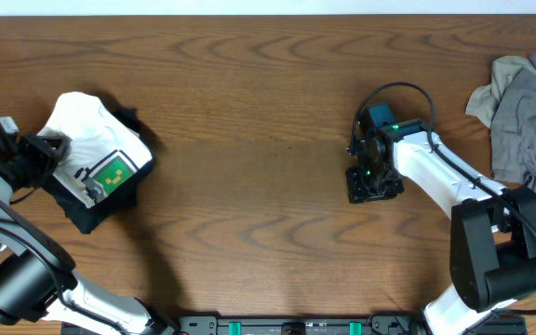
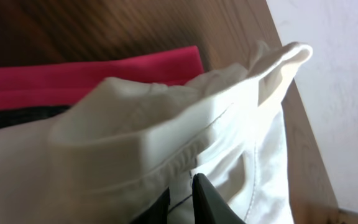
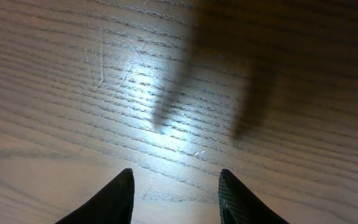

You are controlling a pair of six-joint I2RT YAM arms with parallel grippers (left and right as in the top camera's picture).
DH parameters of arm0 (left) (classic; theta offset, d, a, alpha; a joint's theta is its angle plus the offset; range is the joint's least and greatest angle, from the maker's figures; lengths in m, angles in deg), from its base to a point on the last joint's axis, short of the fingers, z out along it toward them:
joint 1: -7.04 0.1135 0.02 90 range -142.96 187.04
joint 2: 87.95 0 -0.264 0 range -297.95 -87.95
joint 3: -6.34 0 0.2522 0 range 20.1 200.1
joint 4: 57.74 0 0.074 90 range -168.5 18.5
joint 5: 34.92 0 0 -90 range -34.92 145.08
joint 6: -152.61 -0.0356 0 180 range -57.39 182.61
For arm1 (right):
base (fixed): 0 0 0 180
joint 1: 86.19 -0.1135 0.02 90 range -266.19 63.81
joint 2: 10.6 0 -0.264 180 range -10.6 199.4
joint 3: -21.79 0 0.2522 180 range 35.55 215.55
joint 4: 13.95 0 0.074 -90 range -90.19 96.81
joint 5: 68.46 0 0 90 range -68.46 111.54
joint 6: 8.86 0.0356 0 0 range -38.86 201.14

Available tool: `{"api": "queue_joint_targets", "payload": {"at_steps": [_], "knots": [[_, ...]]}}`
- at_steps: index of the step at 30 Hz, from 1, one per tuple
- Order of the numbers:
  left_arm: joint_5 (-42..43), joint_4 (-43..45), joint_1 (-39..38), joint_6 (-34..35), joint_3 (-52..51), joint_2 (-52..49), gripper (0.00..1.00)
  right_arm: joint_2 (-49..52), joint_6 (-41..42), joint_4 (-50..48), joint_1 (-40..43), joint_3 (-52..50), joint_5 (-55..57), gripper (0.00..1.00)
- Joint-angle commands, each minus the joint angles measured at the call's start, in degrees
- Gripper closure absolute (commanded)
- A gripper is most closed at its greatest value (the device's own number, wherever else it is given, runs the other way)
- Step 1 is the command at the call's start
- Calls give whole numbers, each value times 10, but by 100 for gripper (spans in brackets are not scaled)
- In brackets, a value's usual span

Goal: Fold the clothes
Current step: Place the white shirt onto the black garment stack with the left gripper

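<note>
The white T-shirt [image 1: 89, 140] lies roughly folded at the left of the counter [image 1: 249, 112], over a dark garment [image 1: 87, 216] and a red garment [image 2: 73, 78], and our left hand [image 1: 56, 149] seems clamped on its left edge, where we see both fingers. Our right hand [image 3: 176, 193] hangs over bare wood, fingers apart and holding nothing, well clear of the grey garments [image 1: 524, 112] at the right edge.

We see the white T-shirt [image 1: 87, 140] folded into a compact bundle at the left of the table [image 1: 268, 112], green-and-white patch [image 1: 113, 174] facing up, resting on a dark garment [image 1: 89, 216]. A crumpled grey garment [image 1: 527, 112] lies at the far right edge.
</note>
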Motion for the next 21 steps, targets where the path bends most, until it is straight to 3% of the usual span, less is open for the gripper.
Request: {"api": "queue_joint_targets", "payload": {"at_steps": [1, 10, 21], "knots": [[-14, -2, 16, -2, 9, -4, 77, -11, 0, 0, 4, -1, 2, 57], [-84, -28, 17, -3, 6, -4, 74, -11, 0, -2, 4, -1, 2, 57], [-85, -30, 17, -2, 2, -4, 63, -11, 0, -2, 4, -1, 2, 57]]}}
